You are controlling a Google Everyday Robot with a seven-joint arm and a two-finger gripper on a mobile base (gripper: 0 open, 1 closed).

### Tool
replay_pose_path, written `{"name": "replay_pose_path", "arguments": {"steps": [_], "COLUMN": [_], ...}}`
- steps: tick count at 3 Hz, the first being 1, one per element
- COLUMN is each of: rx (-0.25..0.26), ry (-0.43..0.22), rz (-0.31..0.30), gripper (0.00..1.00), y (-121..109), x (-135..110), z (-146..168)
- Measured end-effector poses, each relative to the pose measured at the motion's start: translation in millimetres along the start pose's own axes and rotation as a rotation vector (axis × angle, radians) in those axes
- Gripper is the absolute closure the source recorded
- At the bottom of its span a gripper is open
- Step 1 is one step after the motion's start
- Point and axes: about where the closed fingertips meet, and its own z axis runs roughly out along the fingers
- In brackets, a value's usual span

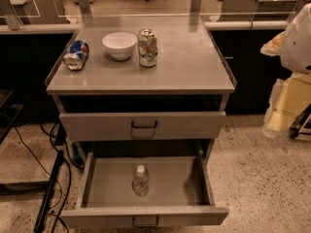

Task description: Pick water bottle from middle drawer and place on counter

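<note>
Since water bottle (140, 180) stands upright, centred in open middle drawer (175, 183), likely light, thin-walled, slippery: grasp mid-body below cap. Gripper (289, 106) above-right of drawer, well apart; state: open.

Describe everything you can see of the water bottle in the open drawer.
The small clear plastic water bottle with a white screw cap stands upright, cap on, on the floor of the open wide grey metal middle drawer, near its centre, touching nothing else. The robot's tool is at the right edge of the view, well apart from it.
</note>
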Motion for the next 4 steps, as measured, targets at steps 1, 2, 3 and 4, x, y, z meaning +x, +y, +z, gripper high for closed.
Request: {"name": "replay_pose_path", "arguments": {"steps": [1, 2, 3, 4], "rx": [0.000, -0.002, -0.034, -0.034], "ry": [0.000, -0.021, -0.063, -0.063], "rz": [0.000, 0.008, 0.028, 0.028], "gripper": [0.00, 0.00, 0.00, 0.00], "y": [0.0, 5.5, 25.1, 25.1], "x": [0.0, 2.4, 5.9, 5.9], "z": [0.0, 17.2, 95.4, 95.5]}}
